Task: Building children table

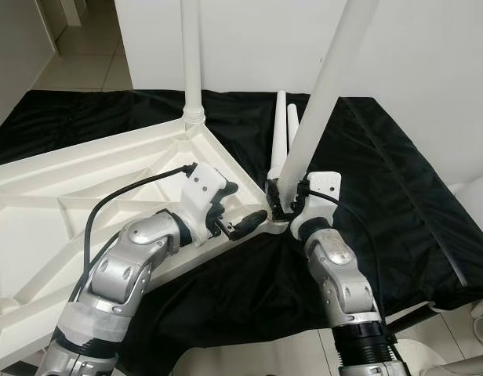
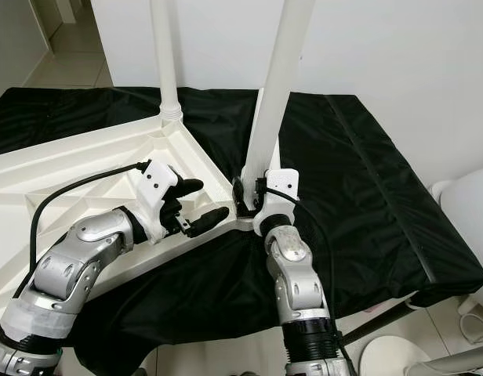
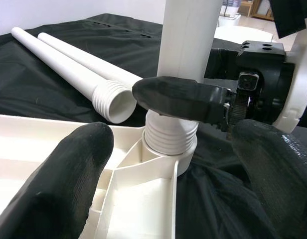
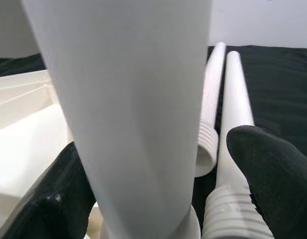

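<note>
An upturned white table top (image 1: pixel 61 180) lies on a black cloth (image 1: pixel 383 180). One white leg (image 1: pixel 192 63) stands screwed into its far corner. A second leg (image 1: pixel 324 94) stands, leaning slightly, in the near corner socket (image 3: pixel 171 137), threaded end down. My right gripper (image 1: pixel 282 200) is open around this leg just above the socket, a finger (image 4: pixel 273 174) on each side. My left gripper (image 1: pixel 243 207) hovers open over the table top's edge beside that corner, its fingers (image 3: pixel 64 179) spread wide and holding nothing.
Two loose white legs (image 1: pixel 284 133) lie side by side on the cloth behind the corner. A white wall (image 1: pixel 430 47) rises behind. Tiled floor (image 1: pixel 85 55) shows far left, and a white rounded object (image 1: pixel 478 204) stands right of the cloth.
</note>
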Controlling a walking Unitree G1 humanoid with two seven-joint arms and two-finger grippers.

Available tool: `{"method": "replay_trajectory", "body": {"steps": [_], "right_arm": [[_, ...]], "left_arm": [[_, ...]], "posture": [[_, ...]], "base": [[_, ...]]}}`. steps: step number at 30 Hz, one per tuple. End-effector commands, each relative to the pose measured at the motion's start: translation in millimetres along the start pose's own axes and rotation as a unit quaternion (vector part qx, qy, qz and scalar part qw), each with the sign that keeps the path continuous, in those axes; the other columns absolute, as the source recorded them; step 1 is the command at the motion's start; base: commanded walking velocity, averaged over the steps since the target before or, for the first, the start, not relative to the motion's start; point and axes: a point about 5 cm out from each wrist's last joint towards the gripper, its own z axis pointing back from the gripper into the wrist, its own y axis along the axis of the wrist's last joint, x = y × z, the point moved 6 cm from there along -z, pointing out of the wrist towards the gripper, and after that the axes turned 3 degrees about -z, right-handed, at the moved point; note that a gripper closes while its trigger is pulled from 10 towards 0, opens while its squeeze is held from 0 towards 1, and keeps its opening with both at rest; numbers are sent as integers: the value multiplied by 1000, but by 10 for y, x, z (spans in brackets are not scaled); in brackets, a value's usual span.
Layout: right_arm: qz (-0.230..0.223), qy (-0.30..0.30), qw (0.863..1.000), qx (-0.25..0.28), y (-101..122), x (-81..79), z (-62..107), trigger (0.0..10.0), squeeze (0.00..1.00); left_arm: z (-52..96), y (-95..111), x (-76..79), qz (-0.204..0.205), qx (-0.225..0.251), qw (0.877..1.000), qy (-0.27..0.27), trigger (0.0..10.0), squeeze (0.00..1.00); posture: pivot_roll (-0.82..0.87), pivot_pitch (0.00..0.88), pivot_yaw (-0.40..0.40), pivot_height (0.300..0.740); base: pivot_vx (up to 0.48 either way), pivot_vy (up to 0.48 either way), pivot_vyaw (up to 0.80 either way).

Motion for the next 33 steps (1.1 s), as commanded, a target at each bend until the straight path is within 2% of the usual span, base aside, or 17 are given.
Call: {"method": "replay_trajectory", "body": {"steps": [1, 2, 4, 5, 6, 9, 14, 16, 25, 26, 27, 28, 33], "right_arm": [[7, 33, 999, 4, 38, -45, -23, 10000, 0], [7, 33, 999, 4, 38, -45, -23, 10000, 0], [37, 85, 996, 12, 84, -54, -54, 10000, 0], [37, 85, 996, 12, 84, -54, -54, 10000, 0], [53, 120, 991, 15, 117, -65, -78, 10000, 0], [55, 132, 990, 16, 132, -66, -85, 10000, 0], [67, 168, 984, 3, 145, 22, -142, 10000, 0], [71, 208, 975, -15, 71, 59, -106, 10000, 0], [65, 250, 965, -43, -83, 142, -94, 10000, 0], [67, 261, 962, -47, -115, 142, -102, 4353, 0], [67, 261, 962, -47, -115, 142, -102, 4353, 0], [71, 263, 961, -50, -137, 154, -115, 0, 0], [70, 268, 960, -51, -167, 176, -137, 0, 0]], "left_arm": [[0, 1, -40, -7, -3, 1000, 14, 10000, 0], [0, 1, -40, -7, -3, 1000, 14, 10000, 0], [1, 0, -41, -11, -4, 1000, 15, 10000, 0], [1, 0, -41, -11, -4, 1000, 15, 10000, 0], [-4, -19, -43, -21, -10, 1000, 16, 10000, 0], [-7, -25, -42, -23, -11, 1000, 17, 10000, 0], [-20, -21, -20, -27, -12, 999, 14, 10000, 0], [-12, -51, 7, -33, -17, 999, 12, 10000, 0], [-21, -84, 40, -33, -20, 999, 9, 10000, 0], [-28, -91, 56, -36, -21, 999, 5, 10000, 0], [-28, -91, 56, -36, -21, 999, 5, 10000, 0], [-32, -100, 65, -40, -22, 999, 4, 10000, 0], [-45, -120, 93, -50, -25, 998, 4, 10000, 0]], "posture": [[27, 55, -47, 740], [27, 55, -47, 740], [35, 55, -47, 740], [35, 55, -47, 740], [36, 54, -47, 740], [36, 54, -47, 740], [46, 55, -48, 740], [53, 57, -49, 740], [53, 59, -46, 740], [55, 58, -42, 740], [55, 58, -42, 740], [56, 57, -42, 740], [60, 59, -42, 740]], "base": [[0, 0, 0], [0, 0, 0], [0, 0, 0], [0, 0, 0], [0, 0, 0], [0, 0, 0], [0, 0, 0], [0, 0, 0], [0, 0, 0], [0, 0, 0], [0, 0, 0], [0, 0, 0], [0, 0, 0]]}}
